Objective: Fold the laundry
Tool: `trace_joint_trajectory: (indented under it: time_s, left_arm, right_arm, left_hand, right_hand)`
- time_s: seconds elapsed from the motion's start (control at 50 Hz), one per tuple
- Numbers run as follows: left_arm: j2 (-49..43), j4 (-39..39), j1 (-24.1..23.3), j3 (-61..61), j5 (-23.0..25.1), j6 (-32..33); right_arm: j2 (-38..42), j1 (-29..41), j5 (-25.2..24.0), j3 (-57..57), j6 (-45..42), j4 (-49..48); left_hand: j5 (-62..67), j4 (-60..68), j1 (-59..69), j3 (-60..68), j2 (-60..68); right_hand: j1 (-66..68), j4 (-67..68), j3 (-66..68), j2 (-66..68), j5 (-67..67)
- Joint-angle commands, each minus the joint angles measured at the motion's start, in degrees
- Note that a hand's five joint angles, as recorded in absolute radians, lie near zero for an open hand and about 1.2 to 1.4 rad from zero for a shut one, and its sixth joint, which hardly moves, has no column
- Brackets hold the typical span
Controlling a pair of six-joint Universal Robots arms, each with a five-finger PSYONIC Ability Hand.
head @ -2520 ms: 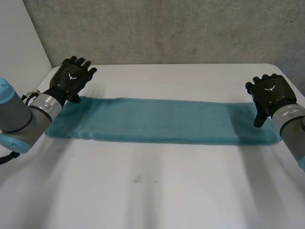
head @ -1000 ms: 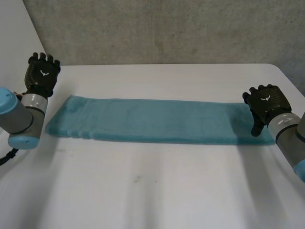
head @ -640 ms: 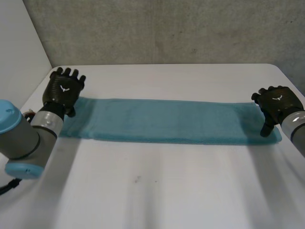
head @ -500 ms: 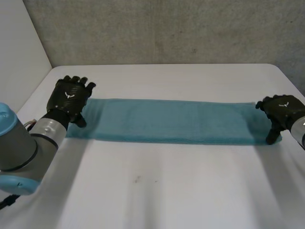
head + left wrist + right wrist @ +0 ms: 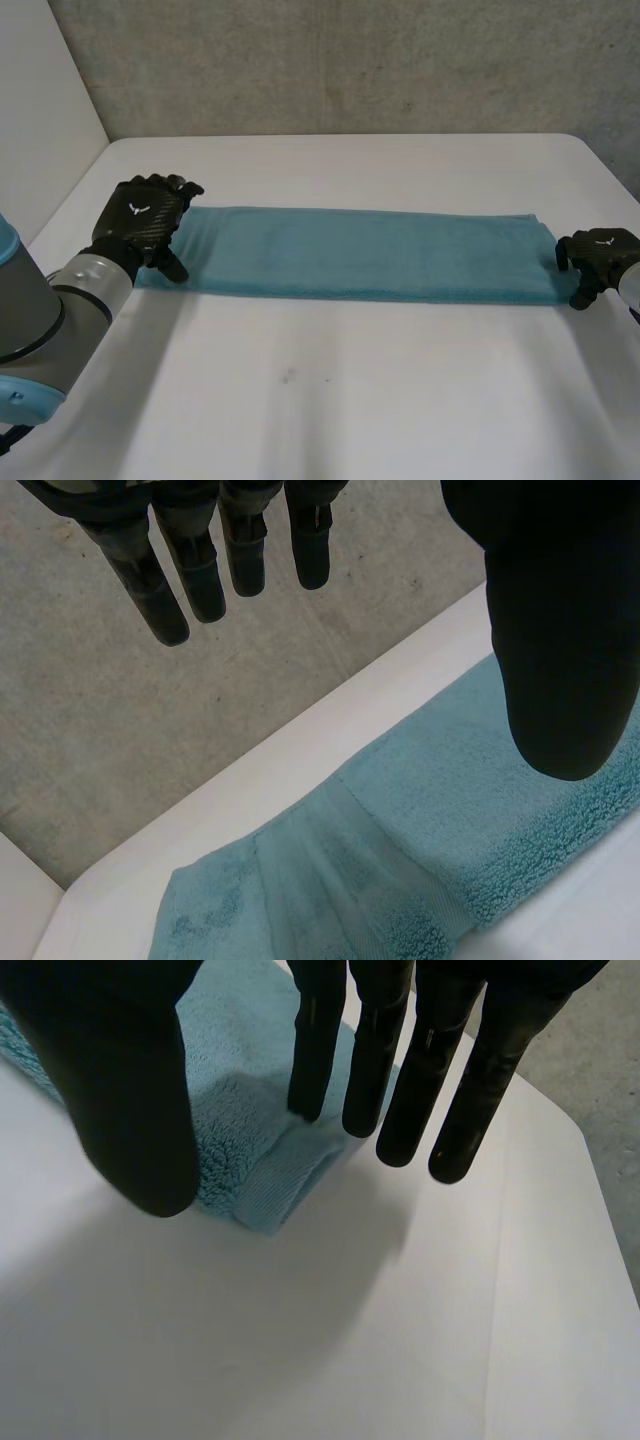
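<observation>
A teal towel (image 5: 360, 250) lies as a long folded strip across the white table (image 5: 350, 400). My left hand (image 5: 145, 215) hovers over the towel's left end, open, fingers straight. In the left wrist view its thumb (image 5: 560, 630) hangs above the near edge of the towel (image 5: 450, 810) without touching it. My right hand (image 5: 598, 250) is at the towel's right end by the near corner. In the right wrist view the fingers (image 5: 400, 1070) are straight and the thumb (image 5: 120, 1070) stands apart, with the towel's corner (image 5: 240, 1150) between them, not pinched.
A grey concrete wall (image 5: 350, 60) runs behind the table's far edge. Bare white tabletop stretches in front of the towel and beyond its right end (image 5: 400, 1310).
My left hand swung out to the left and back to the towel's left end, now closer to the near edge. My right hand slid outward and down to the right near corner, its fingers drawing closer to the thumb.
</observation>
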Motion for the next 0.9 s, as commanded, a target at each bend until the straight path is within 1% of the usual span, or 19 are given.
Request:
trace_joint_trajectory:
  time_s: [0.02, 0.1, 0.18, 0.3, 0.48, 0.54, 0.56, 0.58, 0.62, 0.64, 0.68, 0.7, 0.72, 0.74, 0.78, 0.8, 0.84, 0.86, 0.9]
  left_arm:
    - [0.00, 0.10, -0.09, -0.42, 0.04, 0.09]
    - [0.08, 0.01, -0.26, -0.42, -0.05, 0.09]
    - [0.52, 0.01, -0.27, -0.42, -0.05, 0.09]
    - [1.67, 0.01, 0.09, -0.42, -0.05, 0.09]
    - [1.93, 0.01, 0.26, -0.42, -1.89, 0.18]
    - [2.46, -0.07, 0.26, -0.42, -2.42, 0.09]
    - [2.46, -0.07, 0.26, -0.42, -2.42, 0.09]
    - [2.63, 0.01, 0.26, -0.42, -2.51, 0.09]
    - [2.81, -0.07, 0.26, -0.42, -2.51, 0.09]
    - [3.16, 0.01, 0.35, -0.33, -2.51, 0.09]
    - [3.60, 0.01, 0.52, -0.33, -2.51, 0.09]
    - [3.86, 0.01, 0.70, -0.33, -2.60, 0.09]
    - [3.86, 0.01, 0.70, -0.33, -2.60, 0.09]
    - [4.13, 0.01, 0.96, -0.33, -2.60, 0.09]
    - [4.48, 0.01, 1.32, -0.33, -2.60, 0.09]
    - [4.83, 0.01, 1.58, -0.33, -2.60, 0.09]
    - [5.27, 0.01, 1.93, -0.33, -2.60, 0.09]
    - [5.53, 0.01, 2.19, -0.42, -2.51, 0.09]
    - [5.62, 0.01, 2.46, -0.42, -2.60, 0.00]
  right_arm:
    - [0.97, -0.41, 0.18, -1.10, -0.13, -0.72]
    - [0.97, -1.73, 0.97, -1.19, -0.13, -2.57]
    - [0.01, -5.85, 3.16, -1.45, -0.31, -4.41]
    - [0.70, -10.60, 7.03, -7.24, -1.27, -2.84]
    - [0.79, -10.87, 9.68, -12.88, -5.67, -1.51]
    - [0.18, -7.36, 9.85, -14.64, -4.53, -1.51]
    - [0.09, -4.14, 9.85, -15.68, -3.40, -1.69]
    - [0.09, -4.10, 9.85, -15.69, -3.39, -1.69]
    - [-0.43, 3.07, 10.46, -18.49, -1.02, -1.69]
    - [-0.44, 3.10, 10.47, -18.50, -1.01, -1.69]
    - [-1.14, 11.06, 10.64, -21.74, 0.65, -1.86]
    - [-1.14, 11.10, 10.64, -21.75, 0.66, -1.86]
    - [-1.23, 15.54, 10.56, -23.23, 1.01, -2.12]
    - [-1.23, 15.58, 10.55, -23.25, 1.01, -2.13]
    - [0.08, 24.59, 10.47, -27.97, 1.01, -3.26]
    - [0.09, 24.64, 10.47, -27.99, 1.01, -3.27]
    - [4.46, 32.59, 9.85, -31.84, 0.57, -5.98]
    - [4.48, 32.63, 9.85, -31.86, 0.57, -5.99]
    - [8.77, 40.16, 9.24, -35.36, 0.57, -8.97]
  left_hand:
    - [-0.04, -0.62, -1.25, -1.82, -0.66]
    - [0.13, -0.45, -1.08, -1.65, -0.49]
    - [0.13, -0.45, -1.08, -1.65, -0.49]
    - [-0.04, -0.62, -1.25, -1.82, -0.66]
    - [-0.37, -0.96, -1.59, -2.16, -0.99]
    - [-0.54, -1.12, -1.76, -2.32, -1.16]
    - [-0.54, -1.13, -1.76, -2.33, -1.16]
    - [-0.54, -1.13, -1.76, -2.33, -1.16]
    - [-0.54, -1.13, -1.76, -2.33, -1.16]
    - [-0.54, -1.13, -1.76, -2.33, -1.16]
    - [-0.54, -1.13, -1.76, -2.33, -1.16]
    - [-0.54, -1.13, -1.76, -2.33, -1.16]
    - [-0.54, -1.13, -1.76, -2.33, -1.16]
    - [-0.54, -1.13, -1.76, -2.33, -1.16]
    - [-0.54, -1.13, -1.76, -2.33, -1.16]
    - [-0.54, -1.13, -1.76, -2.33, -1.16]
    - [-0.54, -1.13, -1.76, -2.33, -1.16]
    - [-0.54, -1.13, -1.76, -2.33, -1.16]
    - [-0.54, -1.13, -1.76, -2.33, -1.16]
  right_hand:
    - [47.45, 42.18, 42.10, 41.80, 43.70]
    - [47.56, 42.29, 42.21, 41.91, 43.81]
    - [47.56, 42.29, 42.21, 41.91, 43.81]
    - [47.56, 42.29, 42.21, 41.91, 43.81]
    - [47.56, 42.29, 42.21, 41.91, 43.81]
    - [47.56, 42.29, 42.21, 41.91, 43.81]
    - [47.56, 42.29, 42.21, 41.91, 43.81]
    - [47.56, 42.29, 42.21, 41.91, 43.81]
    - [47.56, 42.29, 42.21, 41.91, 43.81]
    - [47.56, 42.29, 42.21, 41.91, 43.81]
    - [47.56, 42.29, 42.21, 41.91, 43.81]
    - [47.56, 42.29, 42.21, 41.91, 43.81]
    - [47.56, 42.29, 42.21, 41.91, 43.81]
    - [47.56, 42.29, 42.21, 41.91, 43.81]
    - [47.56, 42.29, 42.21, 41.91, 43.81]
    - [47.56, 42.29, 42.21, 41.91, 43.81]
    - [47.56, 42.29, 42.21, 41.91, 43.81]
    - [47.56, 42.29, 42.21, 41.91, 43.81]
    - [47.56, 42.29, 42.21, 41.91, 43.81]
